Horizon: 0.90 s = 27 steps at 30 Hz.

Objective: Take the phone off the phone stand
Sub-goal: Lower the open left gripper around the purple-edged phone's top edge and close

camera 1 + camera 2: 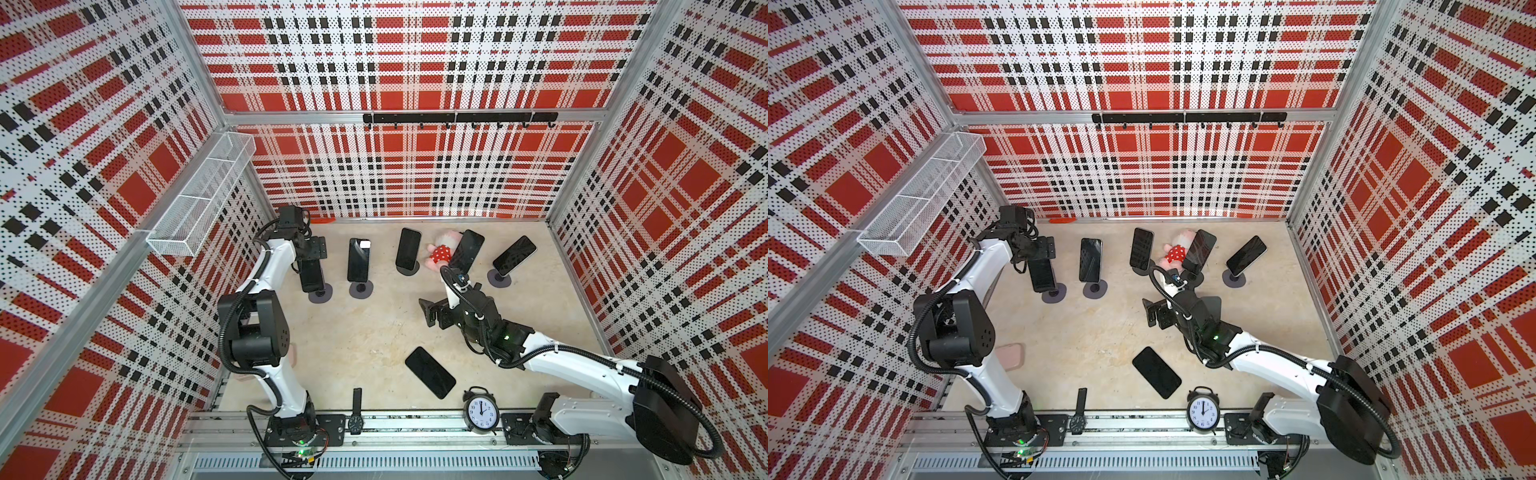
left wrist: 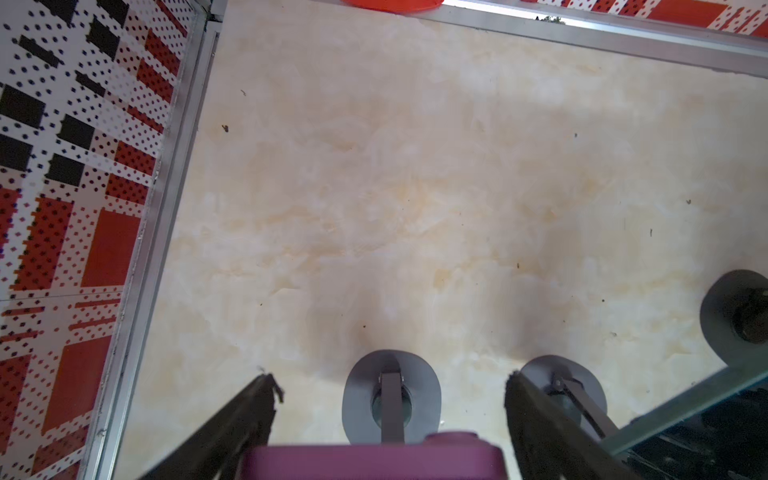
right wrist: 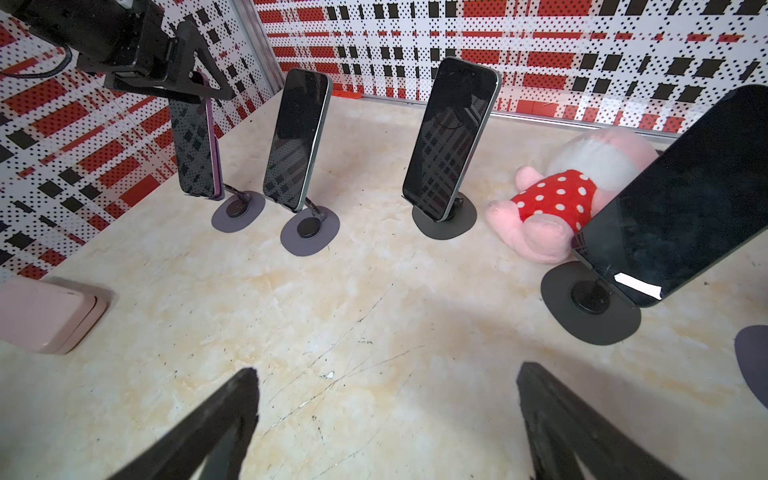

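The phone (image 3: 195,145), in a purple case with a dark screen, leans on the leftmost phone stand (image 3: 237,210), whose grey round base (image 1: 320,296) rests on the table. My left gripper (image 2: 390,376) reaches down over the phone's top edge (image 2: 374,461). Its fingers (image 2: 536,415) lie beside both long sides, but it is still closing on the phone. Both top views show it there (image 1: 309,259) (image 1: 1038,259). The phone's foot still sits by the stand's arm. My right gripper (image 3: 388,370) hovers open and empty over bare table near the middle (image 1: 428,313).
Several more phones (image 1: 359,259) stand on stands along the back, and a pink plush (image 1: 440,251) lies between two of them. A black phone (image 1: 430,372) lies flat in front. An alarm clock (image 1: 481,411) and a watch (image 1: 356,411) sit at the front rail, and a pink box (image 3: 45,316) by the left wall.
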### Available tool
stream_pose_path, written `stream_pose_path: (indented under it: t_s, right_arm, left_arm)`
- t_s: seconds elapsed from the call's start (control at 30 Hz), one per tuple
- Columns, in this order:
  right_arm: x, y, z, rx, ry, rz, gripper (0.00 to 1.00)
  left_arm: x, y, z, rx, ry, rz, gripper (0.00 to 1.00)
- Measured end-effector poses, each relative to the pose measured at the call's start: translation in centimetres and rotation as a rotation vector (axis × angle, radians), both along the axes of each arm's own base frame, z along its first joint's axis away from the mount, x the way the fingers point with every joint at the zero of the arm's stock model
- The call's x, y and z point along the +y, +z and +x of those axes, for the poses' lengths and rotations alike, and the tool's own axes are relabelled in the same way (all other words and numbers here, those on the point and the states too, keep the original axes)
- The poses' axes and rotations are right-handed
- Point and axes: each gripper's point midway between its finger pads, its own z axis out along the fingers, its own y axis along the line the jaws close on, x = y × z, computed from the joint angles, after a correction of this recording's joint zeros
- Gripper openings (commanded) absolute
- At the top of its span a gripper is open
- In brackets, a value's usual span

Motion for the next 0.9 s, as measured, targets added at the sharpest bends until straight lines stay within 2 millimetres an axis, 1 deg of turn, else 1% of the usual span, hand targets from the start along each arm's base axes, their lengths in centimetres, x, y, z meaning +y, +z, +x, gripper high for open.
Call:
stream_pose_path:
  t_s: [0.27, 0.63, 0.73, 0.9]
  right_arm:
    - [-0.04, 0.10, -0.04, -0.001, 0.000, 0.002, 1.00]
    - [-0.04, 0.10, -0.04, -0.001, 0.000, 0.002, 1.00]
    - [-0.04, 0.10, -0.04, 0.000, -0.001, 0.003, 1.00]
    - [-0.03, 0.10, -0.05, 0.001, -0.001, 0.004, 1.00]
  left_arm:
    - [0.50, -0.30, -0.03, 0.007, 0.014, 0.006, 0.75]
    - [0.53, -0.30, -0.06, 0.009, 0.015, 0.007, 0.71]
    - [0.51, -0.18, -0.17, 0.014, 0.015, 0.006, 0.68]
    - [0.29, -0.15, -0.49, 0.026, 0.009, -0.004, 0.68]
